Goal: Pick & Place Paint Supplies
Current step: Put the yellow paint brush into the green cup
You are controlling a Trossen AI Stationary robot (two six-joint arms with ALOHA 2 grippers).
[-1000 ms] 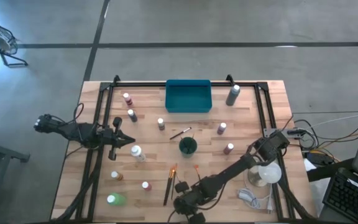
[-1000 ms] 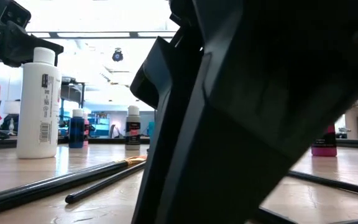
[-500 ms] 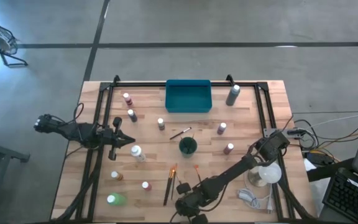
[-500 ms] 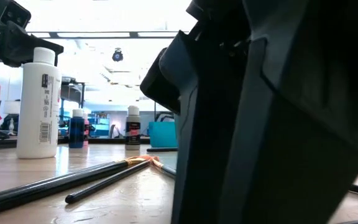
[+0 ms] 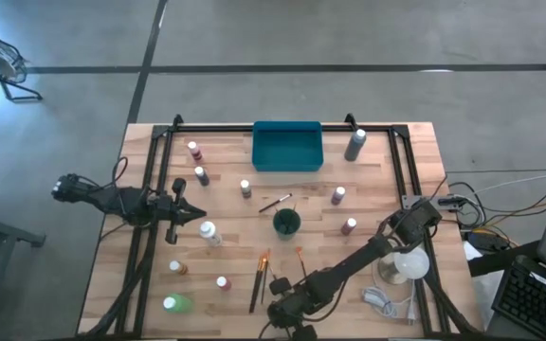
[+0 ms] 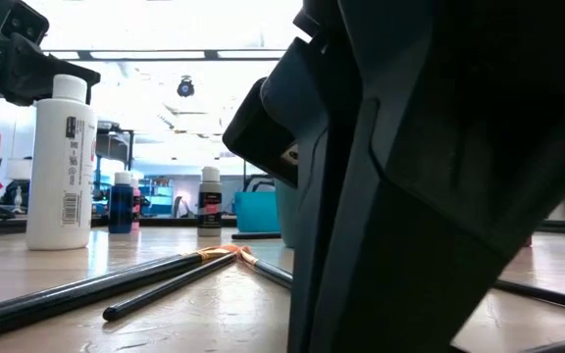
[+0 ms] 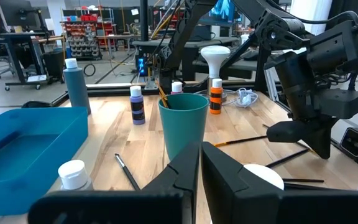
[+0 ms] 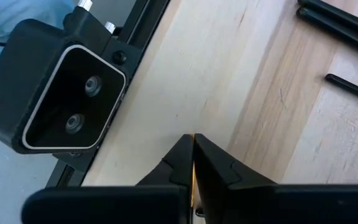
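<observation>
a wooden tabletop [image 5: 396, 199] seen from above, scattered with small white-capped paint bottles [image 5: 245, 188] and thin paintbrushes [image 5: 257, 278]. a teal tray [image 5: 287, 163] sits at the far edge and a dark green cup [image 5: 286, 224] stands near the middle, with two brush handles poking out of it.

the right tool [image 5: 292, 311] is low at the near edge of the tabletop, just beside the loose brushes. its wrist camera shows the jaws pressed shut with a thin pale sliver, seemingly a brush handle [image 8: 192, 177], pinched between the tips.

the left tool [image 5: 193, 215] waits over the left side near a white bottle [image 5: 209, 233], jaws closed on nothing.

risks, as a judgement: the pinch on so thin a handle looks narrow, so the brush could swivel or slip out when lifted. the right arm also sits close to the other brushes and could nudge them off the near edge.
</observation>
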